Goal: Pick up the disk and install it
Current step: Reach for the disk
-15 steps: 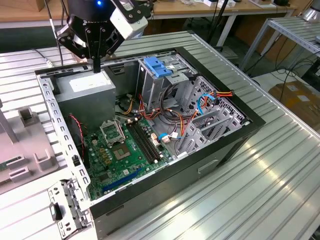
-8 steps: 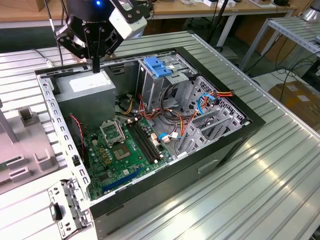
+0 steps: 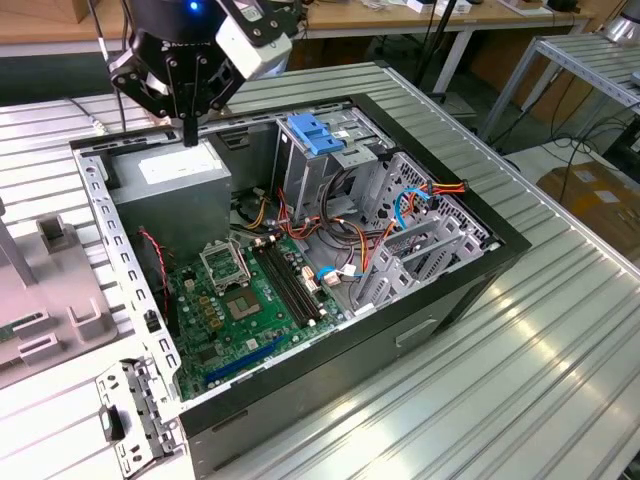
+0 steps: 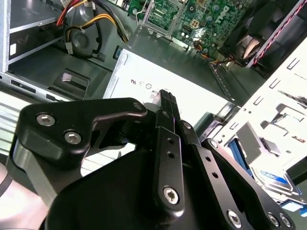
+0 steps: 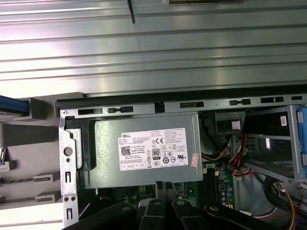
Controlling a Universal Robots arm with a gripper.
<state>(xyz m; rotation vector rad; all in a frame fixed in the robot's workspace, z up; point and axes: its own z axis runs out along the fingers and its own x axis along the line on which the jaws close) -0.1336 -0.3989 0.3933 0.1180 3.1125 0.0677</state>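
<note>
My gripper hangs over the back left corner of the open computer case, just above the grey power supply. Its black fingers are pressed together with nothing between them. In the second wrist view the disk shows past the case's edge. It is a flat silver piece with a white and blue label and a blue side rail, lying outside the case, apart from the gripper. The power supply's white sticker lies directly under the gripper in the first wrist view.
Inside the case lie the green motherboard, bundles of coloured cables and a metal drive cage with a blue ribbed latch. A grey fixture stands at the exterior view's left. The case rests on a ribbed aluminium table.
</note>
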